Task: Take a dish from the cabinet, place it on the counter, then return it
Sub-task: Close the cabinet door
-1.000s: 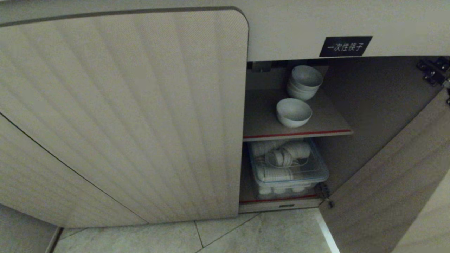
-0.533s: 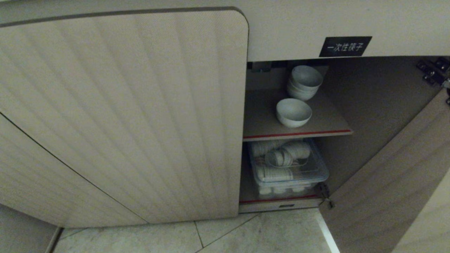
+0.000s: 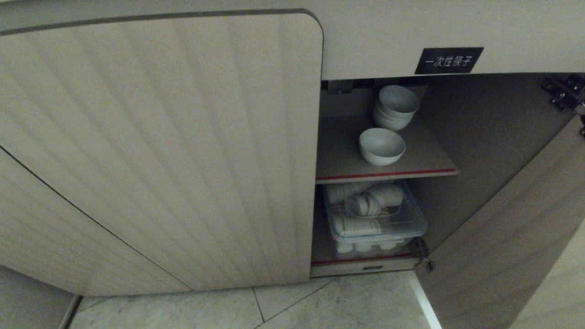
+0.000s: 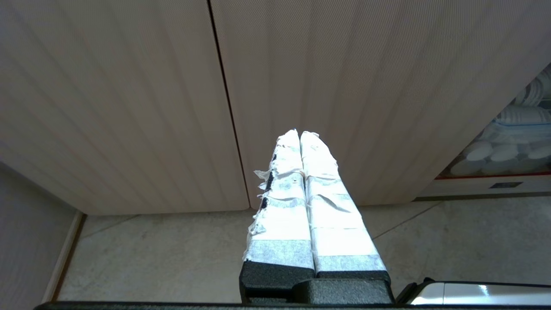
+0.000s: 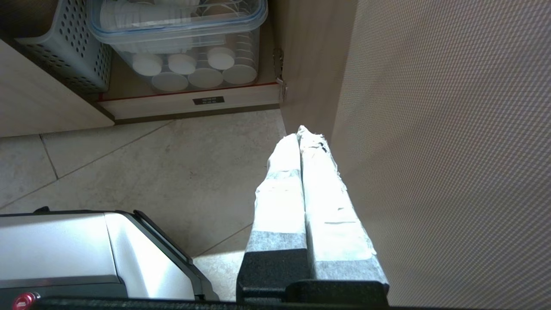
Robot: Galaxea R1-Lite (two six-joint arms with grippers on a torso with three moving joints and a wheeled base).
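Note:
The cabinet (image 3: 160, 151) has two fluted doors closed and its right door (image 3: 512, 237) swung open. On the red-edged upper shelf (image 3: 388, 173) sits a single white dish (image 3: 381, 146), with a stack of like bowls (image 3: 396, 107) behind it. Neither arm shows in the head view. My right gripper (image 5: 299, 131) is shut and empty, low over the floor beside the open door (image 5: 452, 150). My left gripper (image 4: 300, 132) is shut and empty, pointing at the closed doors (image 4: 344, 86). The counter is out of view.
A clear lidded box (image 3: 374, 219) of white stacked ware fills the lower shelf; it also shows in the right wrist view (image 5: 185, 43), next to a grey perforated basket (image 5: 64, 47). The robot's base (image 5: 86, 254) stands on the tiled floor (image 3: 320, 306). A black label (image 3: 449, 60) is above the opening.

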